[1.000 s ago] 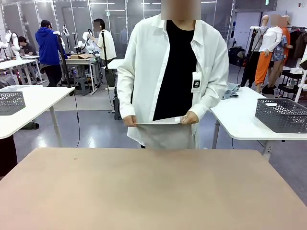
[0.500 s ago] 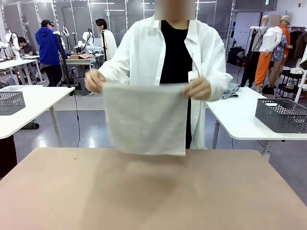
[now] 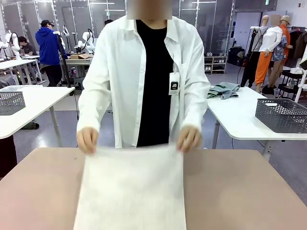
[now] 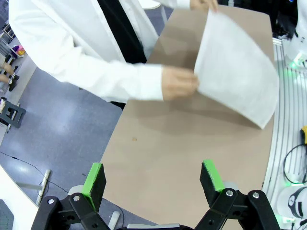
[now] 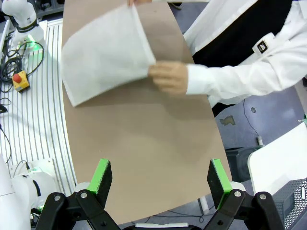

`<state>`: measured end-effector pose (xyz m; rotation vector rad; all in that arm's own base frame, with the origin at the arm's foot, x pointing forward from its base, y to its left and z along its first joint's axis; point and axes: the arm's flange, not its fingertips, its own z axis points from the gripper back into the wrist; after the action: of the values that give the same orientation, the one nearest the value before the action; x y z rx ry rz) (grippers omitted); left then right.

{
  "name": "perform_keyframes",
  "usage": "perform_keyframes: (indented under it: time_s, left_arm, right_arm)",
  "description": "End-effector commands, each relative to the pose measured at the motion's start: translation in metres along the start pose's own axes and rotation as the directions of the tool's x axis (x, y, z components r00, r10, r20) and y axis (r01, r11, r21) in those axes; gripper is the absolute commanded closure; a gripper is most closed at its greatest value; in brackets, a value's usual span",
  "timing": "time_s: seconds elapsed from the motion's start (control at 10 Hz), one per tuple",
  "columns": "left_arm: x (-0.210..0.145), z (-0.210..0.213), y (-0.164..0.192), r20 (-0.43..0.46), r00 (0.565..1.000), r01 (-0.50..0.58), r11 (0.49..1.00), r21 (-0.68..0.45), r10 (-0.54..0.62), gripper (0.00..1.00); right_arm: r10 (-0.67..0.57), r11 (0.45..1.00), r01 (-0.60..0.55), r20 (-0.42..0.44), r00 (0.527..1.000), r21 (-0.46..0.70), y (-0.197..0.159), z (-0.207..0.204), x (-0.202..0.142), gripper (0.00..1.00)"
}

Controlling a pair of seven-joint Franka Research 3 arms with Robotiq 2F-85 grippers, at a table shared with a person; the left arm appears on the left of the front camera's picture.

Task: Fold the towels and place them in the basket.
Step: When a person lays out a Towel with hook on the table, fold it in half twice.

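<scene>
Looking at the cream-white towel point(image 3: 129, 187) spread over the middle of the counter point(image 3: 249, 191), far corners pinched in the person's hands point(image 3: 88, 140), near edge floating above the surface rather than lying flat. Got the left tool point(image 4: 152, 179) and right tool point(image 5: 160, 177) both wide apart, holding nothing, well clear of it. Could go badly if reaching in now: might bump a hand, or grab that floating edge and bunch it. Probably safer waiting for a flat, released cloth.
</scene>
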<state>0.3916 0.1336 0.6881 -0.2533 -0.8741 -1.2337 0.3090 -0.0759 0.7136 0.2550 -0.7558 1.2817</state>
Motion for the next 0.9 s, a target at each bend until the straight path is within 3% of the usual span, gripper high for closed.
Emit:
perform_keyframes:
  time_s: [0.0, 0.8]
  left_arm:
    - [-0.0006, -0.0005, 0.0002, 0.020, 1.000, 0.014, 1.000, -0.008, -0.014, 0.00]
    - [-0.0006, -0.0005, 0.0002, 0.020, 1.000, 0.014, 1.000, -0.008, -0.014, 0.00]
  right_arm:
    - [0.018, 1.000, -0.018, 0.012, 1.000, 0.007, -0.0004, -0.0008, -0.0008, 0.00]
    - [0.018, 1.000, -0.018, 0.012, 1.000, 0.007, -0.0004, -0.0008, -0.0008, 0.00]
